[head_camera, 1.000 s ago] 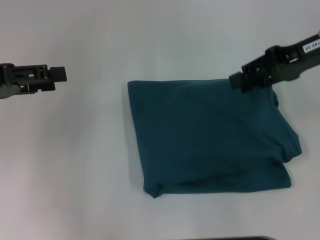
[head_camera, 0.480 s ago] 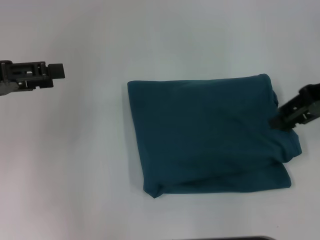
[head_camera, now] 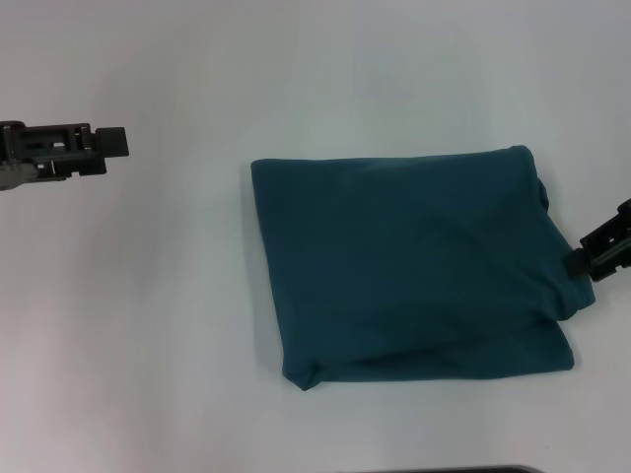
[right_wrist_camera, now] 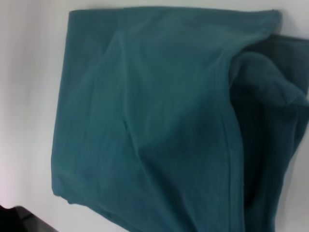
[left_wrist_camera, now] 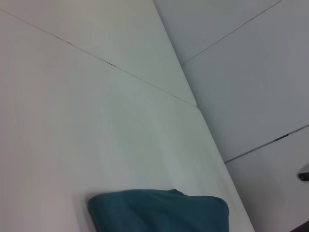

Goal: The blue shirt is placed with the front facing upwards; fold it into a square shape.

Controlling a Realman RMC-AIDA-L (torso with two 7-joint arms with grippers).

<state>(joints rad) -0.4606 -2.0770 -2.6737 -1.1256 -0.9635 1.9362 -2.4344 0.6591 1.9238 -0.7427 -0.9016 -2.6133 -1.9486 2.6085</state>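
- The shirt (head_camera: 414, 266) is seen folded into a rough square on the white surface (head_camera: 177, 315), lying right of the middle in the head view.
- No lettering, collar or label is shown on its upper face; only plain teal cloth is seen.
- Its left and far edges are fairly straight, while loose layers bulge out at the near right corner.
- In the right wrist view the shirt (right_wrist_camera: 154, 116) fills most of the picture, with a seam running along it and bunched folds at one side.
- In the left wrist view only one end of the shirt (left_wrist_camera: 159, 212) is caught, lying flat on the surface.
- The right gripper (head_camera: 603, 251) is found at the right edge of the head view, its tip at the shirt's right edge; whether its jaws are spread or pressed together cannot be told.
- The left gripper (head_camera: 110, 145) is held well apart from the shirt, out to the left over bare surface; the state of its jaws cannot be told either.
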